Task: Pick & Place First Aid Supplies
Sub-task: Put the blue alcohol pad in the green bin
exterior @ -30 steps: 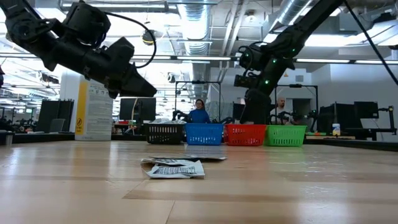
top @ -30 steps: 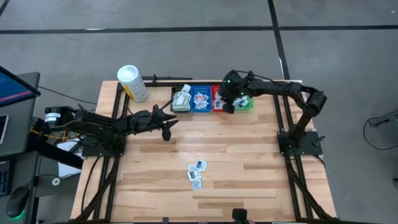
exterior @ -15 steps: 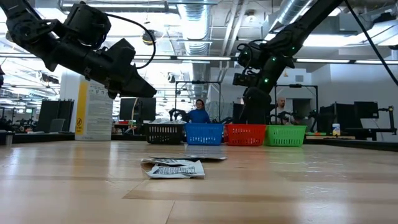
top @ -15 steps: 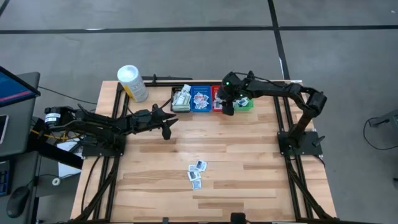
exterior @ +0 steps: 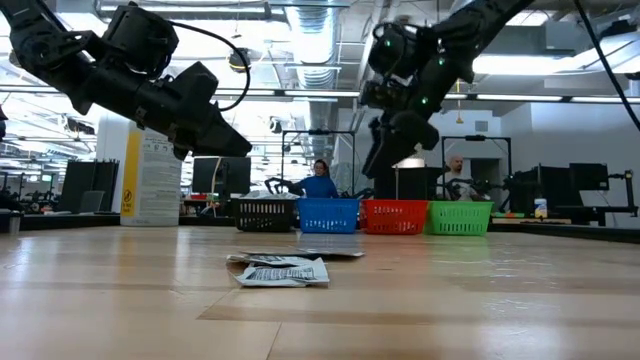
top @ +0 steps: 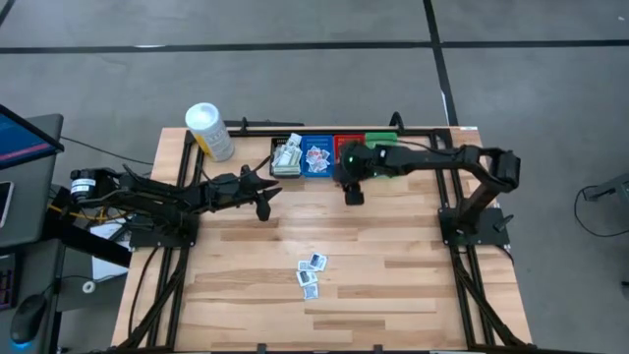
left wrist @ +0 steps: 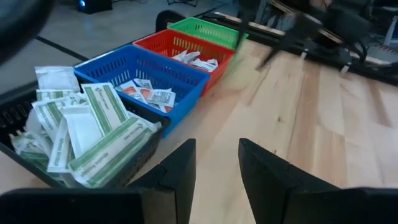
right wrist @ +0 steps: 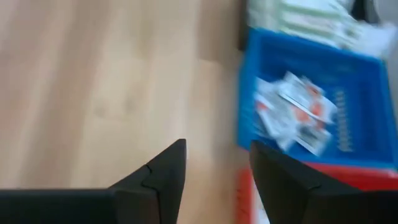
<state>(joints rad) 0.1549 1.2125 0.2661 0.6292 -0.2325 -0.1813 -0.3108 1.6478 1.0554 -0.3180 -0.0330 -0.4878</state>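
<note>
Flat white paper-foil packets (top: 311,275) loose on wooden worktop (top: 393,265) | light, thin, limp, likely slippery: pinch an edge | right hand (top: 351,194) open, empty | left hand (top: 263,206) parted, empty

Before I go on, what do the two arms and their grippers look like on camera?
Both arms are dark, nearly black, jointed units. The left arm carries black cables toward its base and ends in the left gripper, two flat, dark, blunt fingers. The right arm shows green indicator lights near its wrist; the right gripper has the same two dark, wedge-shaped fingers. No lettering is visible.
</note>
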